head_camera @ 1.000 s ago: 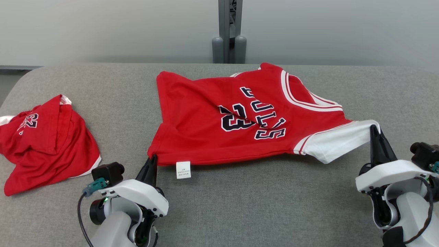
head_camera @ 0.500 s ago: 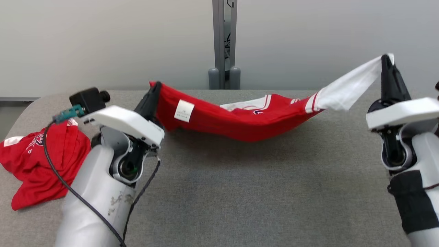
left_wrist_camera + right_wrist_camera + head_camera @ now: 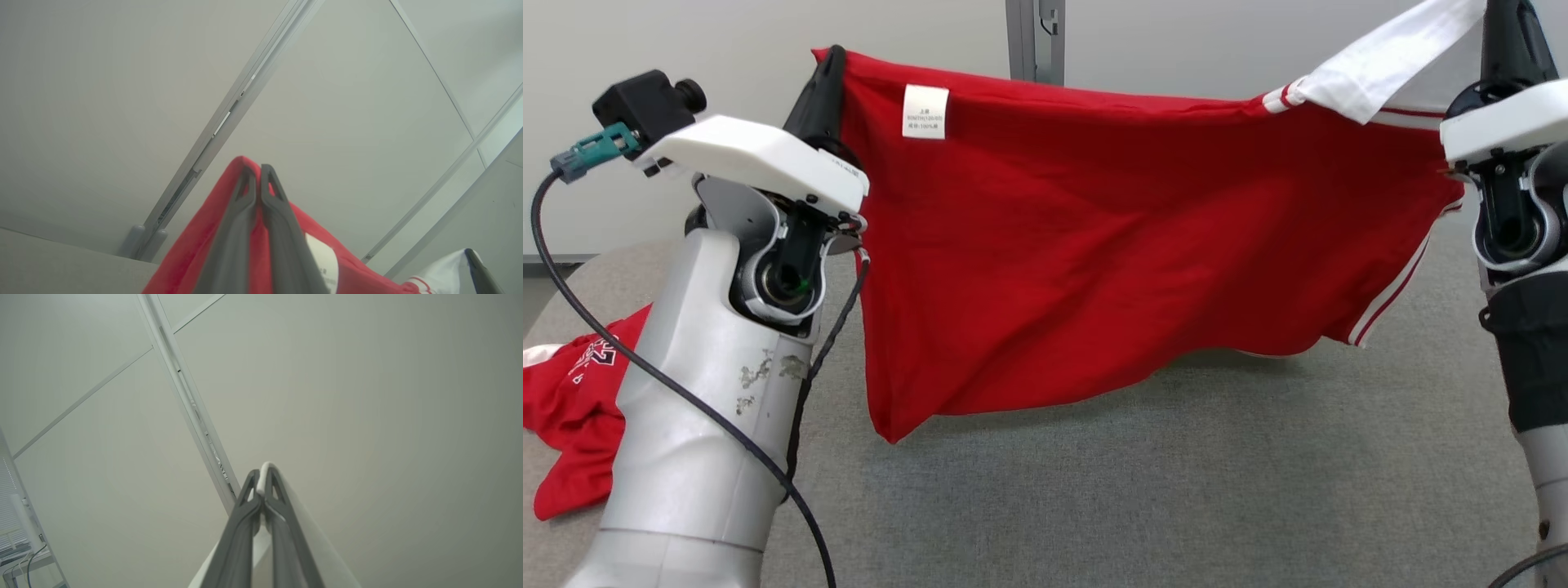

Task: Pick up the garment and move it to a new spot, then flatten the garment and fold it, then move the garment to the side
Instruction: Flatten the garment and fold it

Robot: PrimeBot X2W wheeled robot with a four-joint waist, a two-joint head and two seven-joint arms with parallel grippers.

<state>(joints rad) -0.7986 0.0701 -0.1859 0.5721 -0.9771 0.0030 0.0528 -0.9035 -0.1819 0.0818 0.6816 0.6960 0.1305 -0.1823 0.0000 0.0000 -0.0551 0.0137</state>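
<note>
Both pinch garment (image 3: pixel 1094 245): left gripper (image 3: pixel 258 171); right gripper (image 3: pixel 263 473).

The jersey (image 3: pixel 1094 245) is red, with a white sleeve (image 3: pixel 1380 61) and white-and-red side trim; it hangs spread like a curtain above the table (image 3: pixel 1176 490), taut along its top edge; a white label (image 3: pixel 925 112) sits near the top left; the lower left corner droops lowest.
</note>
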